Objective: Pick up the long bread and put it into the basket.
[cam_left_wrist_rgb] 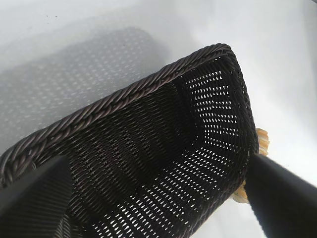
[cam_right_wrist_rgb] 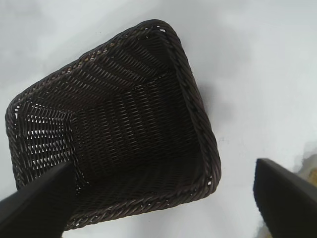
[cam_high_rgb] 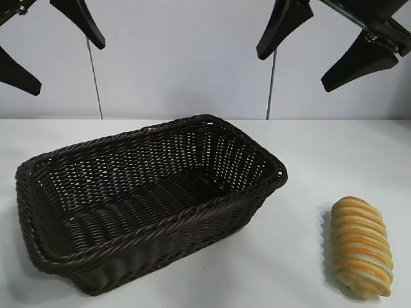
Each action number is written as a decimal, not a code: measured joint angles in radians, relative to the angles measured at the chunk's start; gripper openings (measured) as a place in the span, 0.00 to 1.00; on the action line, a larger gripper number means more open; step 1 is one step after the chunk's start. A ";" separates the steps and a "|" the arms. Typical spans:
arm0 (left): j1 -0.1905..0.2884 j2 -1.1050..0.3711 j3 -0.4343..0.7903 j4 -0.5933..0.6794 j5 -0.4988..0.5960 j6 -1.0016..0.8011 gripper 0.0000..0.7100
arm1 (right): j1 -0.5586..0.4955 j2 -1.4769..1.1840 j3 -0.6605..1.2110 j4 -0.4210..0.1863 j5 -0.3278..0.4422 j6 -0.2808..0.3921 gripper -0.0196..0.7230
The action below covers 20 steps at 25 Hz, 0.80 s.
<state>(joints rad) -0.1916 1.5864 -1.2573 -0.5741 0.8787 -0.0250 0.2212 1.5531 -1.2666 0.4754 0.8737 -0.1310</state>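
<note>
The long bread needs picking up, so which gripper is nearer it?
Right. The right gripper hangs open nearer the long bread; the left gripper hangs far across, toward the basket's other end.

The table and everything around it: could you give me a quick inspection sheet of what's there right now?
Surface: white table, nothing spilled.
Job's things: long bread lies on the table at the exterior view's right, apart from the empty basket.
Clutter: nothing seen.
Grippers: left gripper and right gripper both open, raised above the table, holding nothing.
Cables: two thin lines hang behind.
Surroundings: plain pale wall.
</note>
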 joint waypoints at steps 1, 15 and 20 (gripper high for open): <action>0.000 0.000 0.000 0.000 -0.001 0.000 0.96 | 0.000 0.000 0.000 0.000 0.000 0.000 0.96; 0.000 0.000 0.000 -0.001 -0.004 0.000 0.96 | 0.000 0.000 0.000 0.000 0.001 0.000 0.96; 0.000 0.000 0.000 -0.001 -0.023 0.000 0.96 | 0.000 0.000 0.000 0.000 0.001 0.000 0.96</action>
<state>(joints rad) -0.1916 1.5864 -1.2573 -0.5749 0.8555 -0.0250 0.2212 1.5531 -1.2666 0.4754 0.8746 -0.1307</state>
